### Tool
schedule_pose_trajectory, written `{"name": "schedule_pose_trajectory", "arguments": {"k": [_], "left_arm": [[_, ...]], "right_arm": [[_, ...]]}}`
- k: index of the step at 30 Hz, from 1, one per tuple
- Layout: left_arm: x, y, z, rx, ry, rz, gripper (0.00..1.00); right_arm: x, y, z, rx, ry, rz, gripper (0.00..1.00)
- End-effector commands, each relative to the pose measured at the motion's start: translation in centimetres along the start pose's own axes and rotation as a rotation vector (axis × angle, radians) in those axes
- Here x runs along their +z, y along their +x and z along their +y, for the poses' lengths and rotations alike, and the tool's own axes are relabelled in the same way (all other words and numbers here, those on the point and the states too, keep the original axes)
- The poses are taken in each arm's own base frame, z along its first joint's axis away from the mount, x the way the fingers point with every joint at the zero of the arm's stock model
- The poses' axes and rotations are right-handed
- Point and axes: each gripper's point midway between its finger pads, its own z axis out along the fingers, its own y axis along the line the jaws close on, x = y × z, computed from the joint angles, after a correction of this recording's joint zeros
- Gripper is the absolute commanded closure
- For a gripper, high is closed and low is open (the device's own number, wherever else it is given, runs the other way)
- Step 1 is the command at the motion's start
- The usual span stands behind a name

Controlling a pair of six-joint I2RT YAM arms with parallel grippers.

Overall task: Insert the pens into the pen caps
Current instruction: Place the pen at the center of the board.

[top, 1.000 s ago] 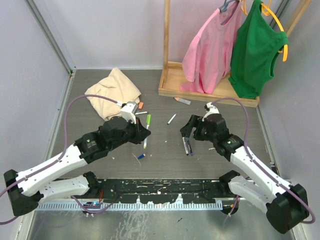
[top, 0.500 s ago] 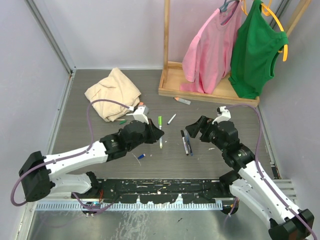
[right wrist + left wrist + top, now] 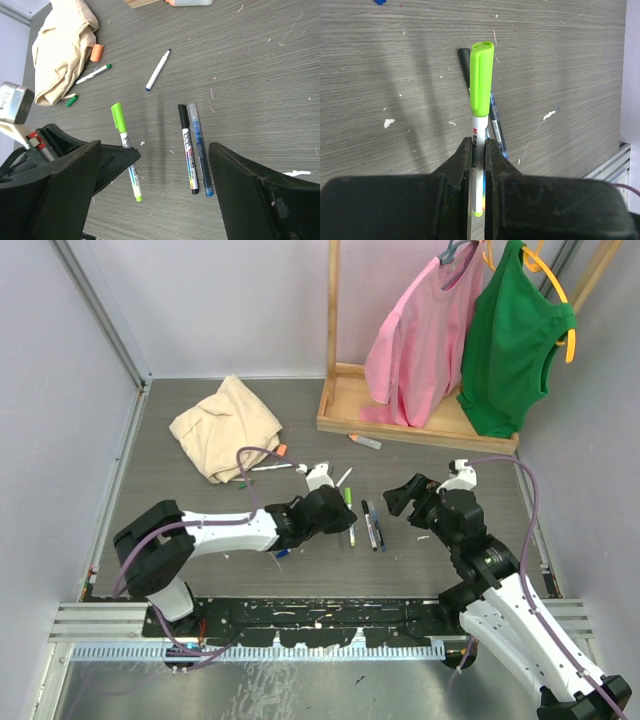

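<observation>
- It was a robot lab cell: plain walls (image 3: pixel 230 310) boxed in a grey table (image 3: pixel 180 510).
- Two arms (image 3: pixel 225 530) sat on a metal rail (image 3: pixel 100 615) at the table's near edge.
- A clothes rack (image 3: pixel 335 360) stood at the table's far side.

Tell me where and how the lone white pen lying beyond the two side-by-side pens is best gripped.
Take the lone white pen at mid-barrel, from straight above, the open right gripper closing across its width. It lies flat and slanted on the table with bare surface along both long sides, so there should be room; its ends look thinner.
</observation>
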Motion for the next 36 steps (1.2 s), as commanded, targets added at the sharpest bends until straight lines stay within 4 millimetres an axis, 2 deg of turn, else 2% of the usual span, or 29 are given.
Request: {"name": "schedule_pose_trajectory", "arguments": {"k": [1, 3, 7, 13, 20, 28, 36], "left_arm": [[1.3, -1.1, -1.7, -0.089, -0.019, -0.03, 0.99], [2.0, -0.4, -0.7, -0.113, -0.078, -0.012, 0.99], [3.0, 0.7, 0.1, -0.127, -0.121, 0.02, 0.97], [3.6, 1.8, 1.5, -0.104, -0.179, 0.051, 0.95], [4.0, 2.9, 2.3, -0.079, -0.213, 0.092, 0.91], [3.8, 3.3, 3.4, -0.082, -0.259, 0.102, 0.78], [3.6, 3.3, 3.8, -0.089, -0.271, 0.106, 0.76]], "right_arm": [[-0.7, -1.9, 0.8, 0.03, -0.01, -0.065, 0.08], [-0.7, -1.7, 0.8, 0.037, -0.01, -0.06, 0.08], [-0.8, -1.7, 0.7, 0.045, -0.01, -0.061, 0.08], [-0.8, -1.5, 0.5, 0.047, -0.008, -0.06, 0.07], [-0.7, -1.3, 0.3, 0.048, -0.001, -0.054, 0.08], [-0.6, -1.1, 0.2, 0.051, 0.0, -0.05, 0.08], [-0.7, -1.1, 0.3, 0.051, -0.002, -0.051, 0.08]]}}
